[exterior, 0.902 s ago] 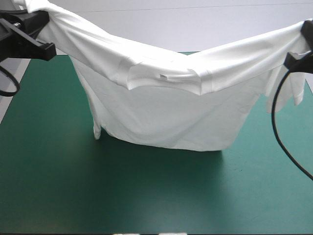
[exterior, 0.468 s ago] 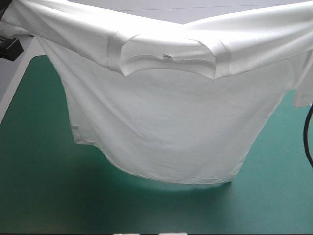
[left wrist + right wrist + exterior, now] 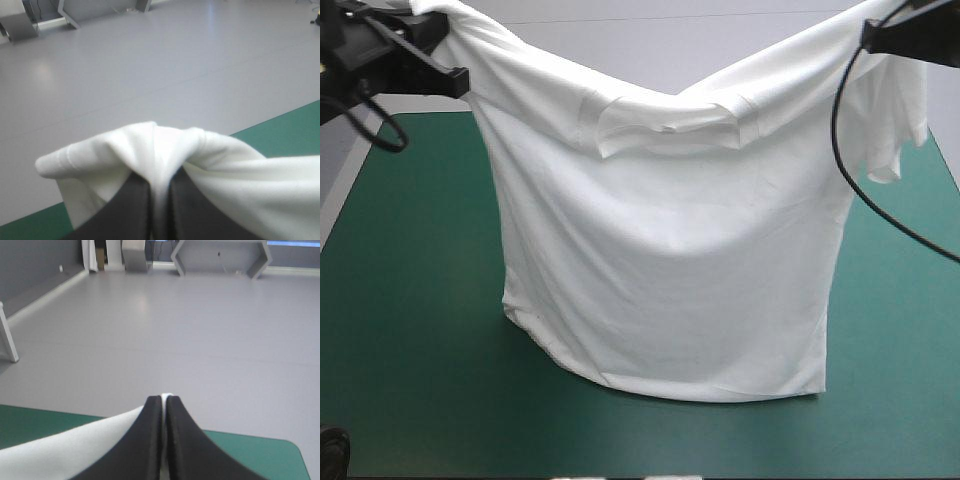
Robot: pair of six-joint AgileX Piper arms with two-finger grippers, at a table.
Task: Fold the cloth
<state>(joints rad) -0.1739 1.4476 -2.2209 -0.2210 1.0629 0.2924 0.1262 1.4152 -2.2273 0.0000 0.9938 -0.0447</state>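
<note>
Table [image 3: 400, 350] with teal-green cover is filling the high view. White T-shirt [image 3: 670, 270] is hanging over its middle as a broad sheet, collar sagging near twelve o'clock, hem low toward six. Left claw [image 3: 159, 181] at ten o'clock and right claw [image 3: 163, 403] at two o'clock are each pinching an upper corner of it.

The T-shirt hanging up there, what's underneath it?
Teal-green table cover shows beside and in front of the T-shirt. The patch under and behind it is hidden; I cannot tell what is there.
</note>
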